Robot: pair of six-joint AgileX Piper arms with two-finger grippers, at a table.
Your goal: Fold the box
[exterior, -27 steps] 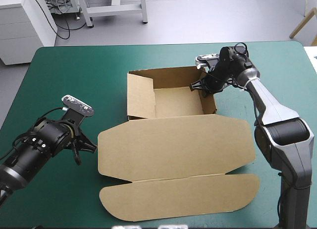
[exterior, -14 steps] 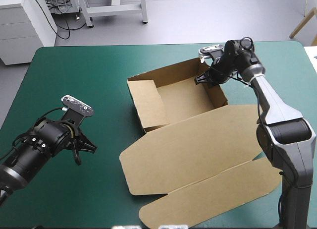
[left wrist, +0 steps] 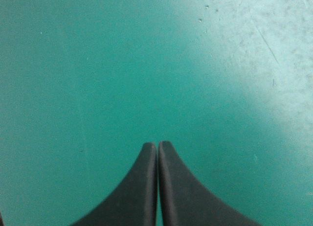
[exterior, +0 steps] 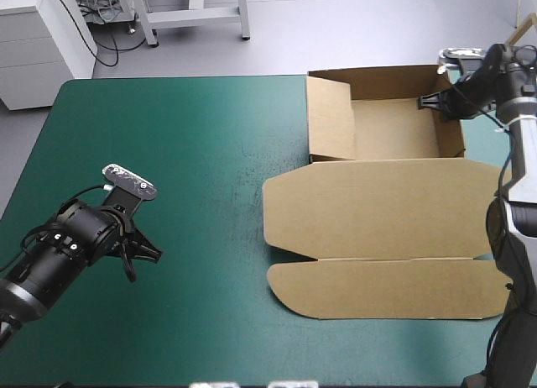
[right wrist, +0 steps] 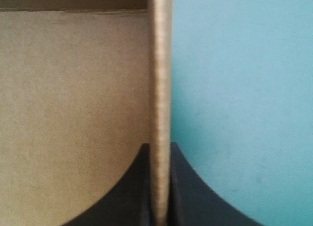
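Right gripper (exterior: 430, 102) is pinching the brown box (exterior: 377, 212) by its right wall, lid lying flat. Left gripper (left wrist: 157, 145) hovers closed over the teal-green cover (exterior: 168, 136).

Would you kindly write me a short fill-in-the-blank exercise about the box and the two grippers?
The right gripper's jaws clamp one ____ of the box.
The left gripper, jaws shut, hangs over the bare ____ cover, apart from the box.
The box's lid lies ____ on the cover.
Missing words: wall; teal-green; flat.
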